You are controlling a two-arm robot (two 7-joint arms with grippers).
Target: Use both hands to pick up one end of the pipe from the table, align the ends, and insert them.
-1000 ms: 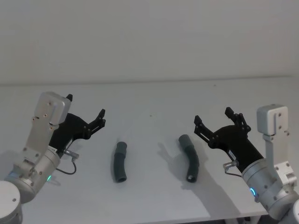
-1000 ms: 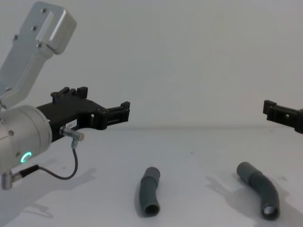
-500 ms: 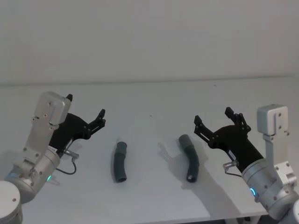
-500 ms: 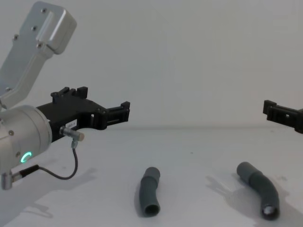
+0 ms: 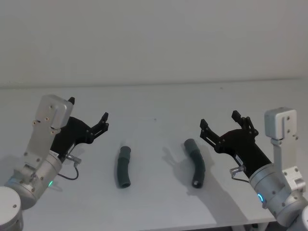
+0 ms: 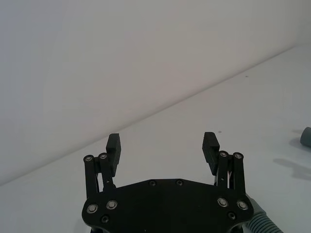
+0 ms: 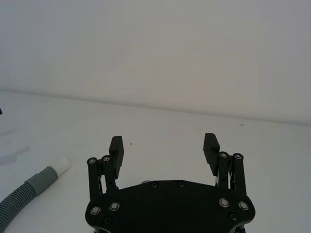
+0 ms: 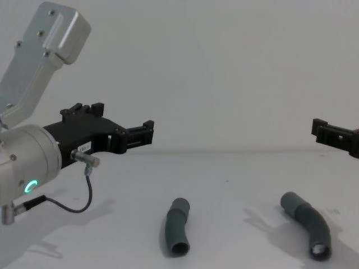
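While left gripper [image 5: 88, 108] and right gripper [image 5: 219, 119] stay spread, pipe [image 5: 123, 168] lies unmoved.

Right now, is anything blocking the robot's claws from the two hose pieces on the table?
No, nothing visible blocks them. The open left gripper hovers beside the left hose piece and the open right gripper beside the right hose piece, with just table between. Nothing lies between the two pieces either.

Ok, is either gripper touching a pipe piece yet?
No, the left gripper and right gripper hang open, clear of the left piece and right piece on the table.
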